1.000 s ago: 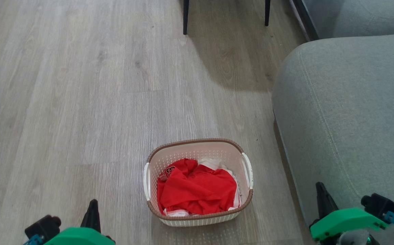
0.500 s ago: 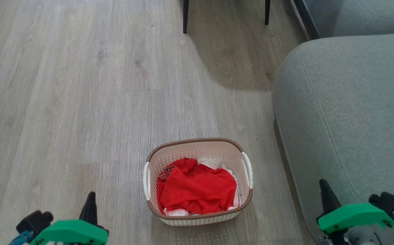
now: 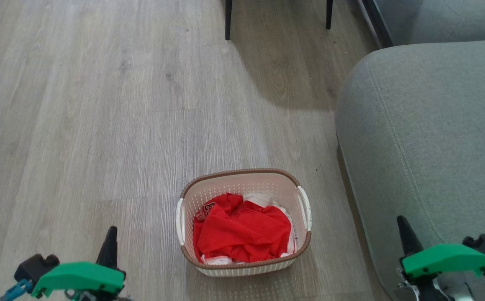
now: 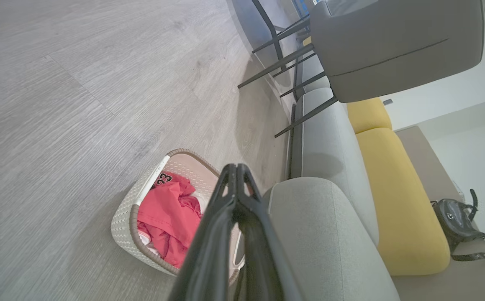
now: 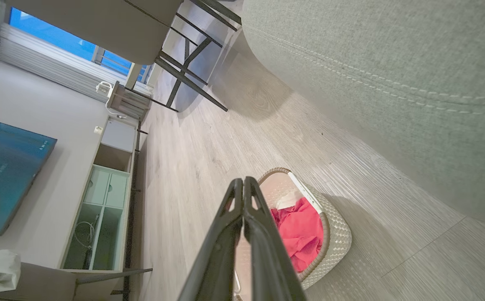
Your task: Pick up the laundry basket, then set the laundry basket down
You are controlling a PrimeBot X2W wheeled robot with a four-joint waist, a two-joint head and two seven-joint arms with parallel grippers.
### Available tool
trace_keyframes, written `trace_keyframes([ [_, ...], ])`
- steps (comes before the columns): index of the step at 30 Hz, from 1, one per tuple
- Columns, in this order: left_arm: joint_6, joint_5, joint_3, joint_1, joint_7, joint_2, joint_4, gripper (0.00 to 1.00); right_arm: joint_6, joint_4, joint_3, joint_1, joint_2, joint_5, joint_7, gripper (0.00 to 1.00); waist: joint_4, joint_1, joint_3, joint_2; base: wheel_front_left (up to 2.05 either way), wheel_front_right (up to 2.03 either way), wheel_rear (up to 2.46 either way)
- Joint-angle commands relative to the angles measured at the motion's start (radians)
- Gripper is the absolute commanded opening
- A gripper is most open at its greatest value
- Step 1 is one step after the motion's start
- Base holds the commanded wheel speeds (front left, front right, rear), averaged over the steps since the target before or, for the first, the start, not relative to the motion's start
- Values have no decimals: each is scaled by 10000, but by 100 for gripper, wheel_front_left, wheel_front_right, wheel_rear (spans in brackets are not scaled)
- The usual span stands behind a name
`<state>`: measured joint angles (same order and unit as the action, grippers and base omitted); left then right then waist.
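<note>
The laundry basket (image 3: 242,186), cream-white and perforated with a brown rim and white side handles, stands on the wood floor just left of the sofa. Red and white clothes (image 3: 242,234) lie in it. My left gripper (image 3: 110,240) is at the lower left, shut and holding nothing, well apart from the basket. My right gripper (image 3: 404,230) is at the lower right in front of the sofa arm, also shut and holding nothing. In the left wrist view the shut fingertips (image 4: 236,168) overlap the basket (image 4: 121,223). The right wrist view has the shut gripper (image 5: 242,182) beside the basket (image 5: 337,238).
A grey sofa (image 3: 426,138) fills the right side, close to the basket. Dark chair legs (image 3: 228,21) stand on the floor beyond. Yellow cushions (image 4: 393,196) and a black handbag (image 4: 462,225) lie on the sofa. A TV (image 5: 3,175) and a cabinet (image 5: 100,205) line the far wall.
Both grippers have drifted outward and slightly higher in the head view, the left one leftward and the right one rightward. The basket has stayed in place.
</note>
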<state>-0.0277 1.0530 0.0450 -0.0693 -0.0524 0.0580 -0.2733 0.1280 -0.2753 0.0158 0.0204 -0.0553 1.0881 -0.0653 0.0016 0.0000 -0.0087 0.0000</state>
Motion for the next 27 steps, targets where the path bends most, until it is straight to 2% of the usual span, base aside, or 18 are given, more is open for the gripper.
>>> trace_keyframes([
  [1,-110,296,-373,573,79,98,307,0,18,330,13,-577,-187,309,88,0,0,0,3,0,0,0,0],
  [27,-634,3382,-955,1246,889,79,296,0,23,327,-527,-961,-199,3267,889,0,-9,0,69,0,0,0,0],
])
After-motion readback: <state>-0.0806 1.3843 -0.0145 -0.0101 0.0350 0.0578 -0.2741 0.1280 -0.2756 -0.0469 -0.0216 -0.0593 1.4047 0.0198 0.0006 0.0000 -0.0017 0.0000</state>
